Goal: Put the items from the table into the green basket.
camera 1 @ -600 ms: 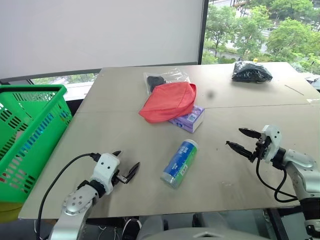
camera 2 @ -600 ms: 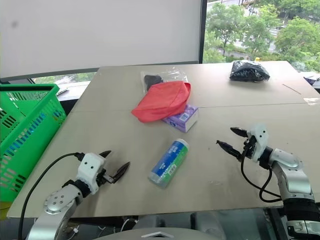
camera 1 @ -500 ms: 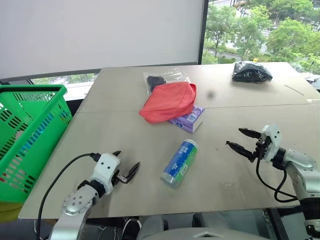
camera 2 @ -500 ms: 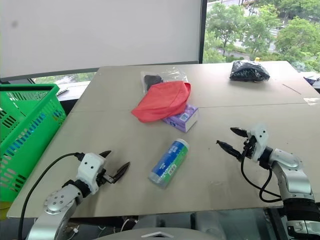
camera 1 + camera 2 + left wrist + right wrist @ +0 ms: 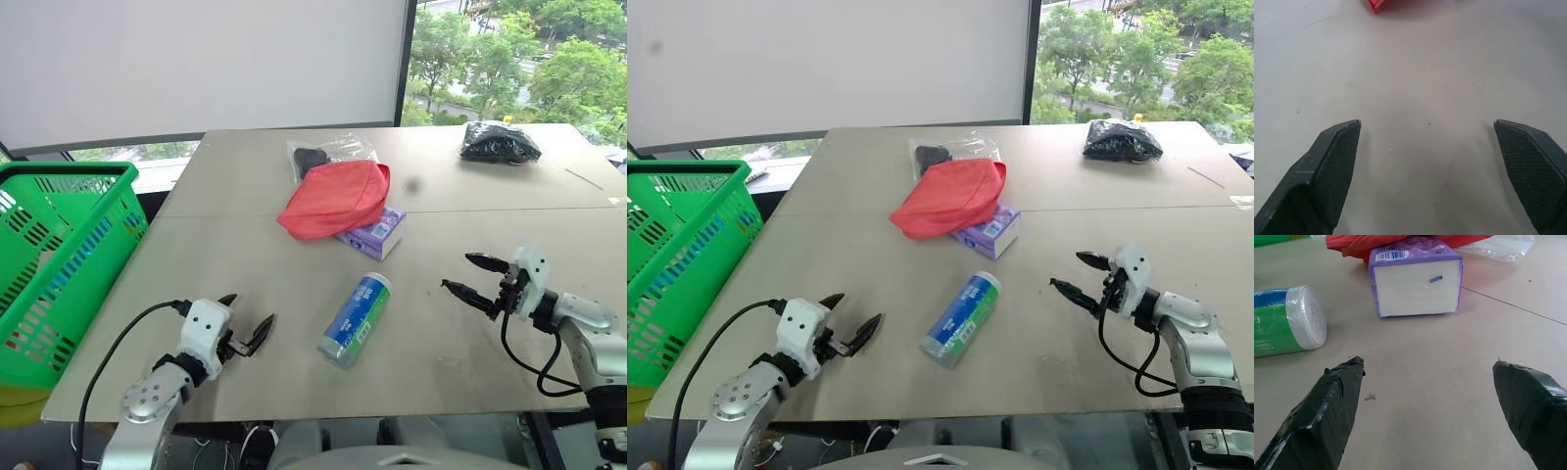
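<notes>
A red pouch (image 5: 335, 197) lies mid-table, half over a purple tissue pack (image 5: 376, 231) and a clear bag with a black object (image 5: 323, 155). The blue-green bottle (image 5: 354, 319) lies on its side nearer me. At the far right corner sits a black crinkly bag (image 5: 500, 143). The green basket (image 5: 54, 259) stands off the table's left edge. My left gripper (image 5: 249, 325) hovers open over the near left of the table (image 5: 245, 255), holding nothing. Right of the bottle, my right gripper (image 5: 472, 280) is open and empty, pointing toward the tissue pack (image 5: 1415, 280) and the bottle (image 5: 1284, 319).
A seam crosses the tabletop behind the tissue pack. Black cables trail from both wrists. A white wall and a window with trees lie beyond the far edge.
The whole picture has shifted slightly, so the camera moved. Neither gripper nor any item has visibly moved.
</notes>
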You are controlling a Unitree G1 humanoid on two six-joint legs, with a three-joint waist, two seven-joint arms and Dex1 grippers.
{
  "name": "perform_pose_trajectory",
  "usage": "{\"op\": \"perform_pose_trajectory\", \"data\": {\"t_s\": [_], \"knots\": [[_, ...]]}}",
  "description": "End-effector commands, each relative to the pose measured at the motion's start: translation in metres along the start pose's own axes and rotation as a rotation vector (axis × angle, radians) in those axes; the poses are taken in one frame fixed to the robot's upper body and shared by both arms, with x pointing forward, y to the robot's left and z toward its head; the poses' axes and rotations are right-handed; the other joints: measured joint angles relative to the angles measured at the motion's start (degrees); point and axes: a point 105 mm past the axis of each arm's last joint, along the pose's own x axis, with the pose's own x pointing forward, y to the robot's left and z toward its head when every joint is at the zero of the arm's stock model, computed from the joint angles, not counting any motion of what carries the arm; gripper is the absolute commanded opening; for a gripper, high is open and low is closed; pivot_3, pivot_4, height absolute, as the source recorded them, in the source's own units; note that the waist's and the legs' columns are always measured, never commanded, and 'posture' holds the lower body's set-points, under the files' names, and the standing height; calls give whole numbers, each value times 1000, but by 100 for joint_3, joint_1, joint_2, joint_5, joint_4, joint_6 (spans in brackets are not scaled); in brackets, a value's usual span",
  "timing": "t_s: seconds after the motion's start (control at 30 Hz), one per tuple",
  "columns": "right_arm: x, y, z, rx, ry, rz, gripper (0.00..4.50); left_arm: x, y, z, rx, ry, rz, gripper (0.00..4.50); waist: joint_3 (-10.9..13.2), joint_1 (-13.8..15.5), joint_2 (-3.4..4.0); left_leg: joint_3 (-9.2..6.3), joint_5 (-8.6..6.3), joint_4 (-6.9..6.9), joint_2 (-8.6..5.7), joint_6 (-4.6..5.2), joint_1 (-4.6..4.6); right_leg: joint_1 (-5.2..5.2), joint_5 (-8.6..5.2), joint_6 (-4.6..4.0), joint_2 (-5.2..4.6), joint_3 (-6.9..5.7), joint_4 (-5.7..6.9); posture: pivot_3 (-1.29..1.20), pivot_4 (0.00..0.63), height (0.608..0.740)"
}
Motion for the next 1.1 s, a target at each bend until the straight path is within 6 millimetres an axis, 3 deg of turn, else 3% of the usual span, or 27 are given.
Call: {"op": "perform_pose_trajectory", "data": {"t_s": [0.03,0.17,0.3,0.5,0.57,0.67,0.8,1.03,1.1], "knots": [[4,-4,15,-60,-33,3,4475,0,3,18,24,-67,9,4500,0,-4,0,0,0,0,0,0,0,0,0,0,0,0,0,-27,0,740],[20,-6,26,-122,-3,2,4475,1,2,24,18,-93,5,4500,0,-18,0,6,0,0,0,0,1,0,0,0,0,4,2,-30,0,740],[43,-4,51,-234,-17,37,4475,3,0,40,11,-147,-25,4500,1,-6,-2,5,0,0,0,0,3,0,0,0,3,4,2,-3,0,740],[109,19,124,-417,-144,159,4475,-1,-1,81,-20,-254,-62,4500,3,-16,-5,2,0,-1,3,0,0,-10,1,-2,3,4,4,36,0,740],[135,35,135,-451,-144,236,4475,-4,0,88,-15,-265,-52,4500,3,-14,-5,3,0,-6,3,-1,3,-11,2,-3,4,5,5,57,0,740],[164,51,128,-521,-61,333,4475,-10,-3,96,-2,-275,-54,4500,-3,49,-15,-7,1,-12,5,-1,3,-13,3,-5,3,-4,4,104,0,740],[196,48,117,-591,62,305,4475,-20,3,103,-3,-253,23,4500,-10,301,-31,-13,0,-19,-2,-1,-4,-16,3,-6,-18,-18,-7,177,0,740],[215,36,97,-586,221,239,4475,-38,3,110,6,-229,108,4500,-9,594,-33,-26,2,-30,-5,-4,-13,-29,1,-11,-25,-32,-7,259,0,740],[217,34,97,-581,224,226,3950,-40,2,110,6,-222,118,4500,-9,640,-33,-27,3,-33,-5,-6,-12,-29,-2,-16,-25,-34,-6,269,1,740]]}}
